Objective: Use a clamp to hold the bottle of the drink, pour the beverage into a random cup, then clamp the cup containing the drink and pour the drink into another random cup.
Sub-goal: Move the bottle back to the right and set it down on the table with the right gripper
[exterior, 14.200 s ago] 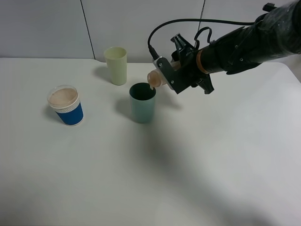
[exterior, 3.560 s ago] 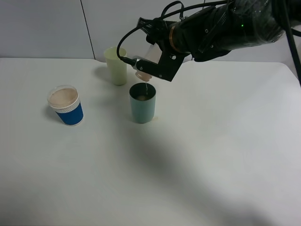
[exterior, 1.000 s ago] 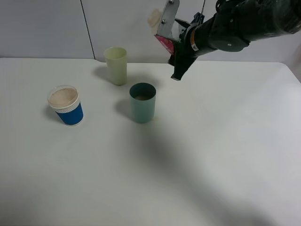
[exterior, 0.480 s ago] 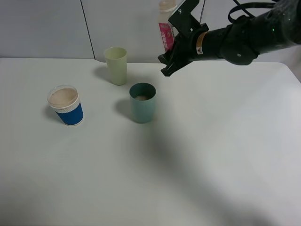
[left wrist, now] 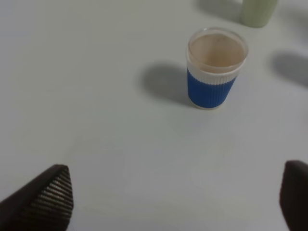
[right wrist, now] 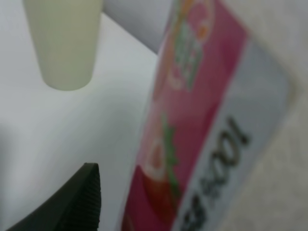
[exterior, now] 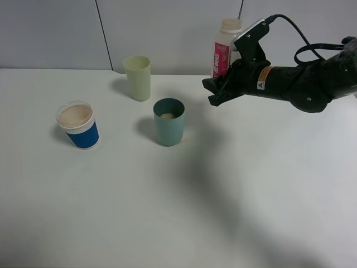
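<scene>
The left gripper (left wrist: 175, 187) hangs open over the table (exterior: 167, 212), holding nothing. Near it stands the blue cup (exterior: 79, 127), full of tan drink (exterior: 74, 115). Further back, the teal-green cup (exterior: 169, 125) has a little inside. Furthest back, the right gripper (exterior: 228, 78) squeezes the bottle (exterior: 225, 47), standing upright.

Blue cup (exterior: 78, 125), teal tumbler (exterior: 169, 129) well apart; passable
</scene>
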Robot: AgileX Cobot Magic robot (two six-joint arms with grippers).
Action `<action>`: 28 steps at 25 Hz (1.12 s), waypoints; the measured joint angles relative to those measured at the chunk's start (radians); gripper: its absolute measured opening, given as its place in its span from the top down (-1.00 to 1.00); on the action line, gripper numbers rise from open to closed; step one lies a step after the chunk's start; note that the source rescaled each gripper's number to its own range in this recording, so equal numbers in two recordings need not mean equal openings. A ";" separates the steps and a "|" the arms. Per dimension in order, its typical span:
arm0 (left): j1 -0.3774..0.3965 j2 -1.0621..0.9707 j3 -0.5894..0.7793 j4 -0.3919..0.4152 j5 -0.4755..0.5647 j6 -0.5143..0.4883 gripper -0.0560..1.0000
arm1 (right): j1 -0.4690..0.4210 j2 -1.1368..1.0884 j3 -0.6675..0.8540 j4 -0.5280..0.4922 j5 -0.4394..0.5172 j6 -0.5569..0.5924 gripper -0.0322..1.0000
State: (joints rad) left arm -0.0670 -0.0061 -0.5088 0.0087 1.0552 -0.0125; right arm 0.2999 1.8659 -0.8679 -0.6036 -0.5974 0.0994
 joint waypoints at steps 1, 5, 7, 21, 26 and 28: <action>0.000 0.000 0.000 0.000 0.000 0.000 -0.19 | -0.005 0.000 0.011 0.019 -0.014 -0.003 0.93; 0.000 0.000 0.000 0.000 0.000 0.000 -0.19 | -0.006 0.000 0.028 0.047 -0.033 -0.035 0.93; 0.000 0.000 0.000 0.000 0.000 0.000 -0.19 | -0.006 0.000 0.033 0.048 -0.036 -0.059 0.93; 0.000 0.000 0.000 0.000 0.000 0.000 -0.19 | -0.106 0.056 0.233 0.299 -0.308 -0.477 0.93; 0.000 0.000 0.000 0.000 0.000 0.000 -0.19 | -0.147 0.107 0.253 0.305 -0.417 -0.482 0.93; 0.000 0.000 0.000 0.000 0.000 0.000 -0.19 | -0.151 0.121 0.253 0.311 -0.431 -0.482 0.93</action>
State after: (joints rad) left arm -0.0670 -0.0061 -0.5088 0.0087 1.0552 -0.0125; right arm 0.1489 1.9872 -0.6151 -0.2922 -1.0286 -0.3824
